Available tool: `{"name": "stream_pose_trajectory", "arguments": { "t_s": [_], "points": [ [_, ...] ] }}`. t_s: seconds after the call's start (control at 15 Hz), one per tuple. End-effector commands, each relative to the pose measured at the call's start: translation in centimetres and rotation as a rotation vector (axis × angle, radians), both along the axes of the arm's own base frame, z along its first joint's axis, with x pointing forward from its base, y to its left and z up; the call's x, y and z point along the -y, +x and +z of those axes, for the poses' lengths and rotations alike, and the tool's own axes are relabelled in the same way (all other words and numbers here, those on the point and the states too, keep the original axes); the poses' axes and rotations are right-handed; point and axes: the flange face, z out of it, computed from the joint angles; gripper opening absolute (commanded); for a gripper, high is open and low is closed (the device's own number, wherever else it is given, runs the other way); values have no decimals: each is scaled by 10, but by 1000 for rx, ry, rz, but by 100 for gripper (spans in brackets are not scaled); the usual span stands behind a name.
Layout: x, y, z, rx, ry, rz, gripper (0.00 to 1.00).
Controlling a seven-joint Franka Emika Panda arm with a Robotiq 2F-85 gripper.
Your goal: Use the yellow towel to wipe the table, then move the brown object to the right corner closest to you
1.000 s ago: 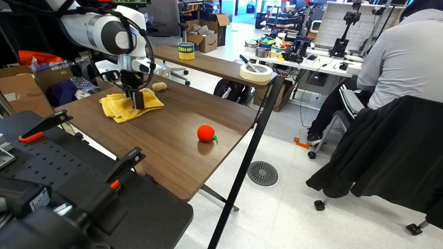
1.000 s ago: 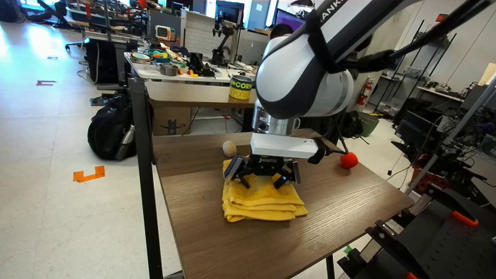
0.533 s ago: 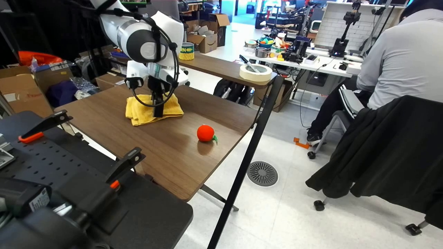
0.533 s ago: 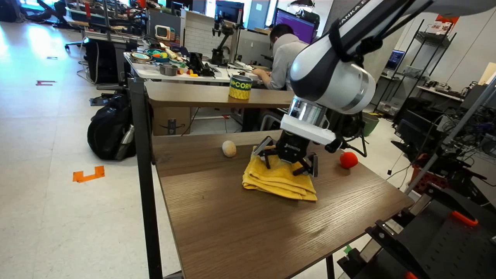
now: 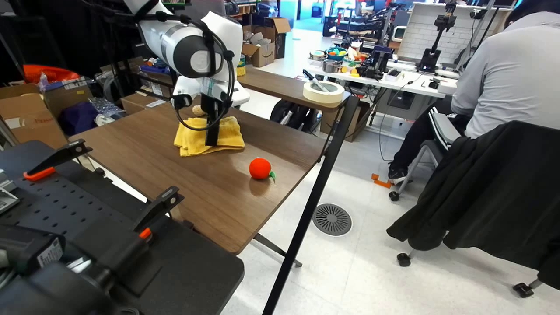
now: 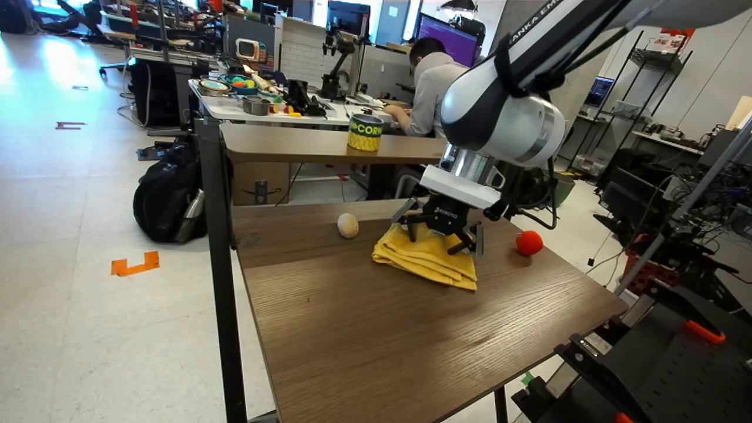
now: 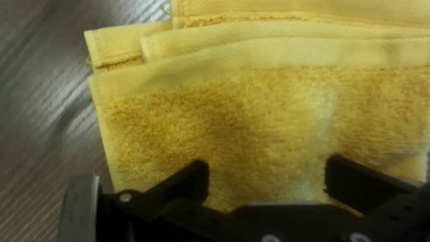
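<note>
Slid across brown wood-grain table [image 6: 352,341] since a second ago: folded yellow terry towel [image 6: 422,264], black two-finger gripper [image 7: 267,178] on top, fingers [image 7: 183,185] apart. Round red ball [image 6: 529,242] near towel; rounded tan object [image 6: 348,225] on table, apart from towel.

You are in what looks like a robotics lab. Besides your white arm [image 6: 511,130], a black arm [image 6: 332,86] stands on a cluttered desk [image 6: 227,107], and around you are a monitor [image 6: 449,38], boxes [image 5: 33,120], wire shelves [image 6: 655,61] and floor tape [image 6: 135,269].
</note>
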Motion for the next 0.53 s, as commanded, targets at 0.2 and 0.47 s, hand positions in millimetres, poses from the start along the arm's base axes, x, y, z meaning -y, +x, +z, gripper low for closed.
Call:
{"name": "stream_pose_trajectory", "arguments": {
  "t_s": [0.2, 0.47],
  "points": [
    [111, 37, -25, 29, -128, -347, 100],
    [146, 20, -44, 10, -167, -505, 100]
  ]
}}
